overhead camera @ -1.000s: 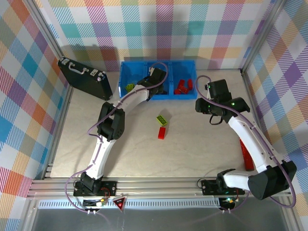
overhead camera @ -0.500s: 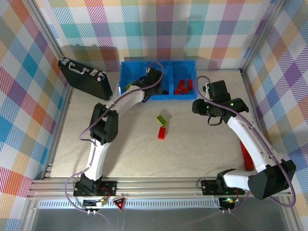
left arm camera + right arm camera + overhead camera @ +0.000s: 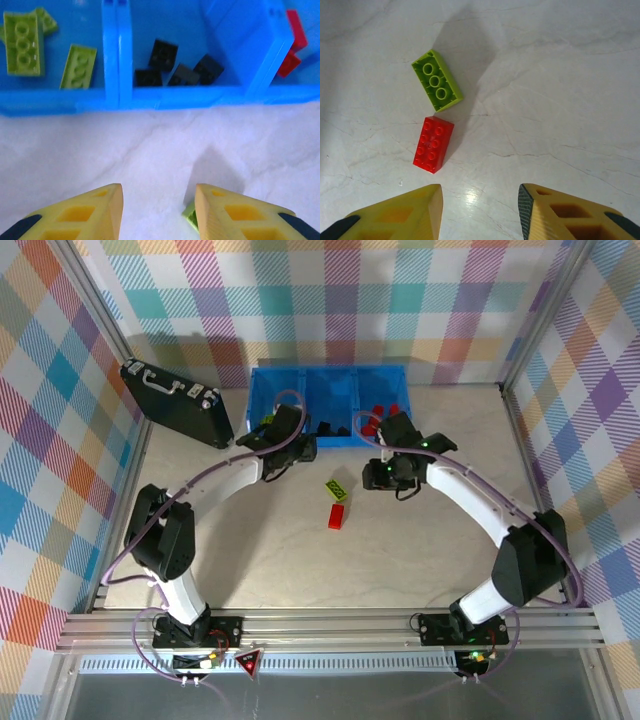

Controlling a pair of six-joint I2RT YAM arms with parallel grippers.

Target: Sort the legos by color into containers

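Nearest me, 2 legos lay loose on the pale counter (image 3: 280, 560), both out in the middle. The red lego (image 3: 433, 144) was the closer. The green lego (image 3: 437, 80) sat just beyond it, nearly corner to corner, and I could not tell if they touched. Both lay flat, the red one with its studs up and the green one upside down.

I judged them light, hard and stiff, with smooth glossy sides that could slip or skid on the counter under a poor pinch. The safest hold looked to be across the 2 long flat sides, with the fingers coming straight down. The red lego would need care, since the green one crowded its far end.

The right tool (image 3: 480, 200) hung above the counter just short of the pair. Its yellow fingers (image 3: 400, 212) stood moderately apart, with nothing between them and touching nothing.

Farther back, the left tool (image 3: 157, 200) hovered over bare counter in front of the bin. It was parted about as much and was empty too. A sliver of lime green showed by 1 finger, too little to name.

At the far side stood the blue bin (image 3: 262, 390). It held green legos (image 3: 22, 42) in its left compartment, black legos (image 3: 185, 75) in the middle and red legos (image 3: 295, 35) on the right.
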